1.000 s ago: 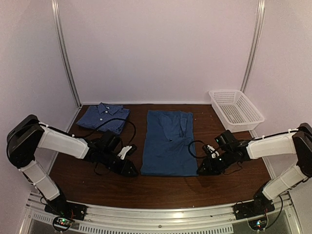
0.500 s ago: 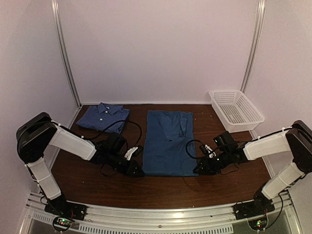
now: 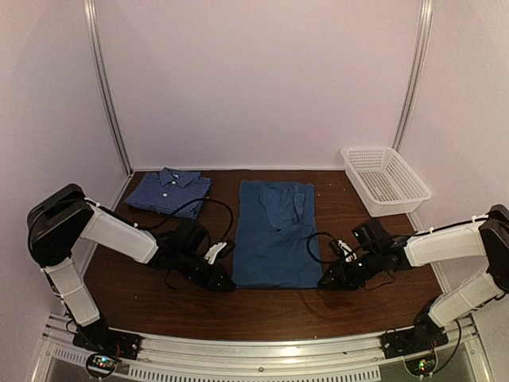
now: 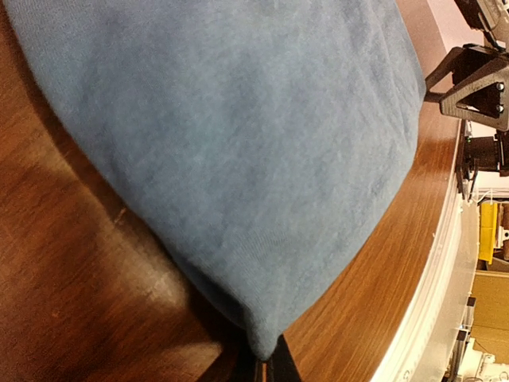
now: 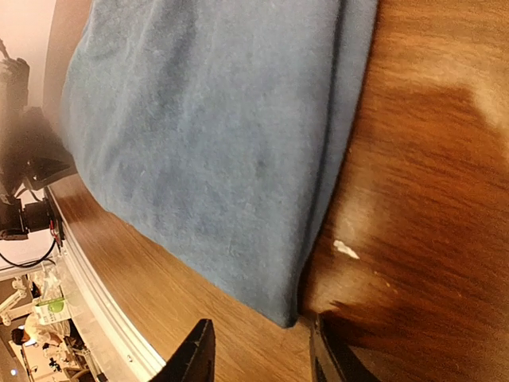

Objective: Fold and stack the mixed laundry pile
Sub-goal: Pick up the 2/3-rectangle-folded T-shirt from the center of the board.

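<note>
**Desk:** Where does the teal t-shirt (image 3: pixel 274 231) lie against the hands?

**Photographer:** It lies flat at centre frame on the dark tabletop (image 3: pixel 262 310), its long edges running up the picture. The left hand (image 3: pixel 225 281) sits at its lower left corner and the right hand (image 3: pixel 324 282) at its lower right, both low on the wood.

**Desk:** Clenched or released?

**Photographer:** The left hand is clenched on its corner. Its wrist view shows the cloth's tip tapering into the dark fingers (image 4: pixel 280 370) at the bottom edge. The right hand is released. In its wrist view two black fingers stand apart at the bottom of the frame, with the shirt's corner just above the gap, ungripped.

**Desk:** What does the overhead view add?

**Photographer:** It shows the checked shirt (image 3: pixel 169 191), folded at the upper left of the tabletop, well apart from the t-shirt, and the white basket (image 3: pixel 386 181) at upper right. Neither wrist view takes those in. The left one catches the right hand at its upper right corner.
</note>
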`<state>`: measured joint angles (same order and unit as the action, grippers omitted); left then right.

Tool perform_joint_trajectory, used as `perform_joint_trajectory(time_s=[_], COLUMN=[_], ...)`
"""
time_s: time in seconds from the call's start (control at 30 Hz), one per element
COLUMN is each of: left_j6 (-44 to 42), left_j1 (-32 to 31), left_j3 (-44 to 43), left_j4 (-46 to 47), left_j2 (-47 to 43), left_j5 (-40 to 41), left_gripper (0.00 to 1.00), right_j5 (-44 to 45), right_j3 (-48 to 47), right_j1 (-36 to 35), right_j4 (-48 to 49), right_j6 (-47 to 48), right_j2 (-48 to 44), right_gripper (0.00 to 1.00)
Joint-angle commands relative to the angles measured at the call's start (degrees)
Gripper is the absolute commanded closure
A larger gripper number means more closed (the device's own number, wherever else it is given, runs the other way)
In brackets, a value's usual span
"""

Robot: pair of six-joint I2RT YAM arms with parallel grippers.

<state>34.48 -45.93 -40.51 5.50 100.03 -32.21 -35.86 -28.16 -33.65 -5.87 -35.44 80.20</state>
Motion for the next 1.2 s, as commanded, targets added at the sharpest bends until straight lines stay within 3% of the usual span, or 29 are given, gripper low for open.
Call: perform_joint_trajectory(time_s=[0.0,0.4,0.67,1.0,1.17], left_j6=[-0.24,-0.40,-0.84,-2.04,-2.50], left_j1=[-0.47,-0.47,-0.90,-9.41,-8.15], left_j3=[0.04,-0.01,1.01,4.02,-0.21], left_j4=[-0.51,-0.39,-0.64,-9.22,-16.36], left_j2=[-0.09,0.17,-2.24,-14.52,-19.82], left_j5=[0.74,0.86,0.60,1.00,6.22], left_gripper=[1.00,1.00,1.00,1.00,1.00], right_j5=[6.78,3.27,4.09,1.28,4.69], right_j3=[2.19,1.36,2.02,4.77,-1.28], right_j1=[-0.36,-1.48,-2.15,-7.29,-5.94], right_j4=[-10.84,-1.46,-5.30,-12.97,-20.40], right_j6=[-0.63,-3.58,-3.19,-6.43,-5.82], right_j2=[-1.49,5.67,2.81,-13.16,-18.96], right_gripper=[0.58,0.71,1.00,1.00,1.00])
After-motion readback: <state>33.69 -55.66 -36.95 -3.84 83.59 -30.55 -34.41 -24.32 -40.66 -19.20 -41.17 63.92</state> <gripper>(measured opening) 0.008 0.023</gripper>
